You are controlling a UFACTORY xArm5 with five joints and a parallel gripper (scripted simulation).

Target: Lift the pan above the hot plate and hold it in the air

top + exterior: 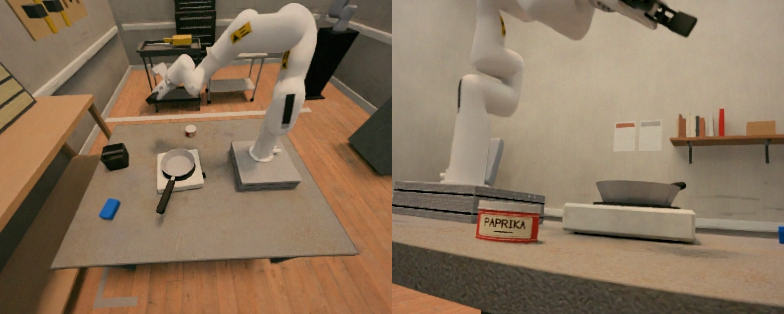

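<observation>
Pan [177, 163] sits flat on the white hot plate [192, 181] near the middle of the counter [250, 225], its dark handle [166, 195] reaching out toward the front edge, free of the burner and so the likeliest place to grip. The gripper [673, 19] hangs high above and behind it, toward the back edge, fingers spread wide and holding nothing. The arm's base [287, 182] stands toward the right edge. A paprika tin [508, 226] lies near the back edge, a black box [115, 156] and blue block [109, 208] toward the left edge, all apart from the handle.
</observation>
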